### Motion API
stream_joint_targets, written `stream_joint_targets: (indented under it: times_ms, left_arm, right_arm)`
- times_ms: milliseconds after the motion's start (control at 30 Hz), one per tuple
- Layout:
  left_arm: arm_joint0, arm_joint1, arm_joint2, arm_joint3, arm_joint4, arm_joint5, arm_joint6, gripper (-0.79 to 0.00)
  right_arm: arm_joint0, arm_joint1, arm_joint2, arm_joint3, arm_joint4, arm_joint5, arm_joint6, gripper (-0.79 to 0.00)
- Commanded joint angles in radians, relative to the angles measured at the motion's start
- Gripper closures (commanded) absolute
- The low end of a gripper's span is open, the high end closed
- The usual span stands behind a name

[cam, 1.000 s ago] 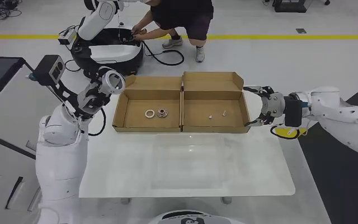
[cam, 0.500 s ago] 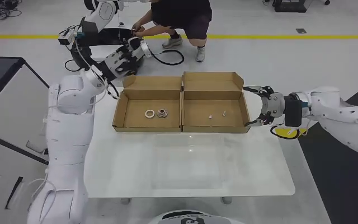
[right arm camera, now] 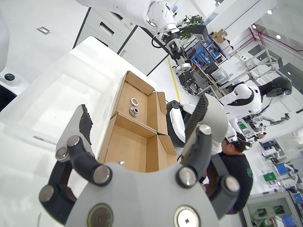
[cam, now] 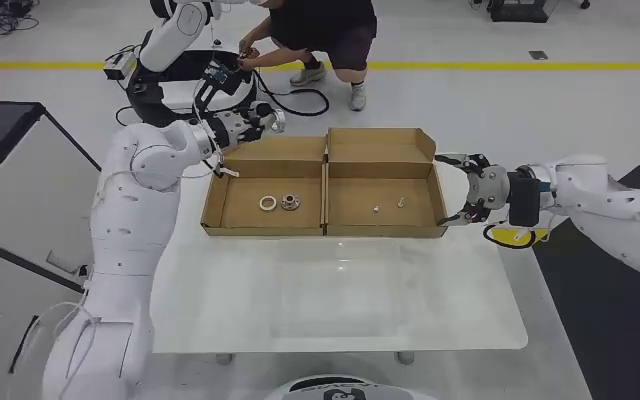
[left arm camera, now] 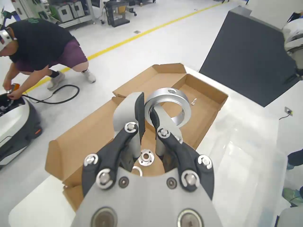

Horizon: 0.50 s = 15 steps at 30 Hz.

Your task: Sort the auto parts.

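My left gripper [left arm camera: 146, 109] is shut on the rim of a silver collar ring [left arm camera: 168, 106] and holds it in the air over the back left corner of the left cardboard box [cam: 212, 190]. In the top view this gripper [cam: 262, 120] sits just behind that box. On the box floor lie a pale flat ring [cam: 268, 203] and a flanged metal hub [cam: 290, 202]. The right cardboard box [cam: 385, 232] holds two small metal bits [cam: 375, 209] [cam: 400, 201]. My right gripper [cam: 455, 188] hovers open beside that box's right wall, with nothing between its fingers [right arm camera: 85, 124].
A shallow clear plastic tray [cam: 340, 290] lies on the white table [cam: 200, 320] in front of the boxes. Both boxes have open flaps along their far side. Another robot's base [cam: 200, 90] stands on the floor behind the table's left corner.
My left arm has swung down from the table's left side to the back left corner of the left box, carrying the collar ring. The right arm has kept still.
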Motion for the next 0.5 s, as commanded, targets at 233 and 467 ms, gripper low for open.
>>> stream_joint_targets:
  times_ms: [233, 467]
  left_arm:
    - [-0.182, -0.022, 0.18, 0.164, 0.18, 0.014, -0.031, 0.0]
    - [-0.283, -0.049, 0.315, 0.339, 0.272, 0.012, -0.065, 0.0]
  right_arm:
    - [0.0, 0.0, 0.0, 0.0, 0.0, 0.0, 0.0, -0.785]
    - [0.0, 0.0, 0.0, 0.0, 0.0, 0.0, 0.0, -0.785]
